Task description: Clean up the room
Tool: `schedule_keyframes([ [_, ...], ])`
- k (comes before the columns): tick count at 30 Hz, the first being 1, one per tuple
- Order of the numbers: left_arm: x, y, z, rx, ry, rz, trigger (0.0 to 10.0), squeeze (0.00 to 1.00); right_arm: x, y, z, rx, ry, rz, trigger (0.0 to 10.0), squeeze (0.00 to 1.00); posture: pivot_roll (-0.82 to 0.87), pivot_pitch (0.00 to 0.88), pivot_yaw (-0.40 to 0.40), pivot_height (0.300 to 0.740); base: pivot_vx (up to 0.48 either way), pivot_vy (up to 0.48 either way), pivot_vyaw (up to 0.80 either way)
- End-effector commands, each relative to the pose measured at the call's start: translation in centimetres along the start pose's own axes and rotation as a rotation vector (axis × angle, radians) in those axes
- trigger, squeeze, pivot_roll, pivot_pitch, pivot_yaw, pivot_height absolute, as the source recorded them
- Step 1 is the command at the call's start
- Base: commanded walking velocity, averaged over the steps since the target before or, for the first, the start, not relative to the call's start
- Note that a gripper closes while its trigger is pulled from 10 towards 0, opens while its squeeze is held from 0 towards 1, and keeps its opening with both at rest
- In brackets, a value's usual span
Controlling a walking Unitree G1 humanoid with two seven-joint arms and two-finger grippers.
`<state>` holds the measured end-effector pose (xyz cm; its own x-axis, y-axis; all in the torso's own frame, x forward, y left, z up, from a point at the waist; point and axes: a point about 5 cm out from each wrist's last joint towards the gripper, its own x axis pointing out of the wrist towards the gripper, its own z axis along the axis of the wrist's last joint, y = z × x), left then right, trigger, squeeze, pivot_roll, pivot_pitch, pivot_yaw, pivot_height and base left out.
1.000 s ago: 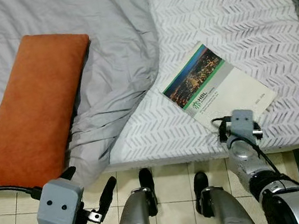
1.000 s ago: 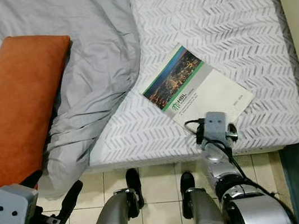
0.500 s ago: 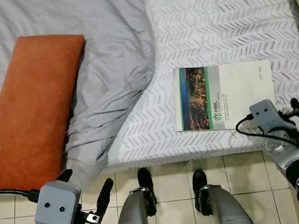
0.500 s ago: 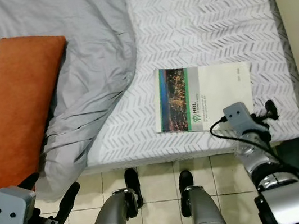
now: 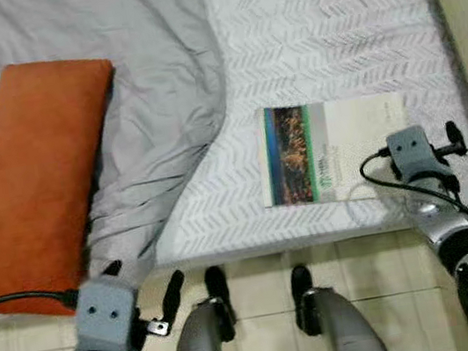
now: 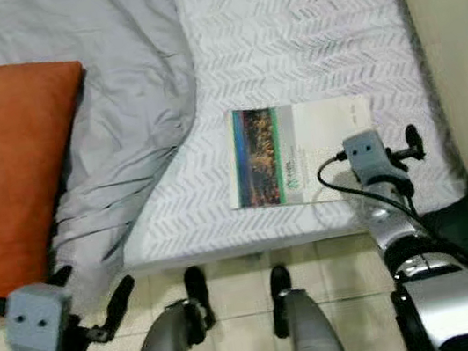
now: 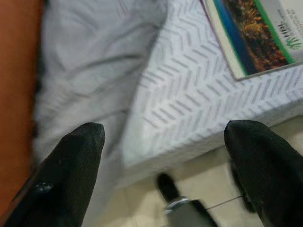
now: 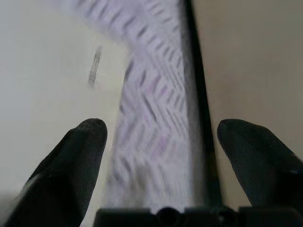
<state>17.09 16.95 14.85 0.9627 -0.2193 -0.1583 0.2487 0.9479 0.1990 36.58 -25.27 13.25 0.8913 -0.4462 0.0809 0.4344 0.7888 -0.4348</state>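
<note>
A booklet (image 5: 334, 162) with a city photo and green stripe lies flat on the chevron-patterned mattress (image 5: 328, 36), near its front edge. My right gripper (image 5: 432, 142) hovers open just past the booklet's right edge, by the mattress corner. In the right wrist view its fingers (image 8: 71, 161) straddle the sheet, with the pale cover on one side and nothing between them. An orange pillow (image 5: 30, 181) rests on the grey duvet (image 5: 157, 81) at the left. High over the floor beside the bed, my left gripper (image 5: 144, 283) stands open and holds nothing.
A beige wall or headboard (image 6: 456, 60) borders the mattress on the right, with a dark gap between. The duvet hangs over the bed's front edge. My own legs (image 5: 207, 340) stand on the tiled floor (image 5: 249, 271) just before the bed.
The booklet has turned from a slant to lie square with the bed edge. My right gripper moved from its near corner to its right side. The camera has shifted.
</note>
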Motion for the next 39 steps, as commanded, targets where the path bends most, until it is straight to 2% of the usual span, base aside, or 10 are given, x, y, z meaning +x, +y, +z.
schedule_keyframes([
  [1,0.0,-0.1,-0.8,0.006,0.032,0.011,10.0,0.00,-1.7,1.2,-2.7,0.165,0.109,0.063,10.0,0.00,0.20,0.557,-0.004,0.740,0.000,0.000,0.00],
  [3,0.5,-0.1,-1.3,0.000,0.034,0.014,10.0,0.00,-2.5,1.9,-3.4,0.235,0.129,0.103,10.0,0.00,0.17,0.489,-0.023,0.740,0.000,0.000,0.00],
  [5,2.3,0.5,-3.0,-0.011,0.050,0.032,10.0,0.00,-6.9,3.7,-5.7,0.415,0.165,0.161,10.0,0.00,0.12,0.392,-0.051,0.740,0.000,0.000,0.00],
  [7,2.9,0.7,-3.4,-0.015,0.057,0.038,10.0,0.00,-7.9,3.9,-6.1,0.445,0.175,0.164,10.0,0.00,0.11,0.381,-0.057,0.740,0.000,0.000,0.00],
  [10,5.4,0.9,-5.1,-0.014,0.062,0.038,10.0,0.00,-12.1,2.4,-6.8,0.559,0.165,0.108,10.0,0.00,0.06,0.246,-0.057,0.740,0.000,0.000,0.00],
  [15,8.0,0.4,-5.6,0.014,0.015,0.014,10.0,0.00,-14.2,1.3,-6.6,0.593,0.085,0.122,10.0,0.00,0.03,0.117,-0.024,0.740,0.000,0.000,0.00],
  [19,9.4,0.2,-3.6,0.139,-0.209,0.023,10.0,0.00,-14.4,-0.1,-6.3,0.587,0.004,0.138,10.0,0.00,-0.01,0.018,0.015,0.740,0.000,0.000,0.00],
  [23,10.4,0.1,-3.2,0.126,-0.260,0.048,10.0,0.00,-14.0,-0.3,-6.7,0.552,0.001,0.162,10.0,0.00,-0.03,0.000,0.032,0.740,0.000,0.000,0.00],
  [30,13.7,-0.7,-4.3,-0.206,-0.111,0.016,10.0,0.00,-12.7,0.1,-7.4,0.454,0.062,0.211,10.0,0.00,-0.04,0.000,0.051,0.740,-0.156,0.177,0.00],
  [39,13.9,-0.3,-5.9,-0.204,-0.069,0.014,10.0,0.00,-13.6,1.2,-8.1,0.458,0.097,0.298,10.0,0.00,-0.03,0.000,0.043,0.740,0.000,0.459,-0.23],
])
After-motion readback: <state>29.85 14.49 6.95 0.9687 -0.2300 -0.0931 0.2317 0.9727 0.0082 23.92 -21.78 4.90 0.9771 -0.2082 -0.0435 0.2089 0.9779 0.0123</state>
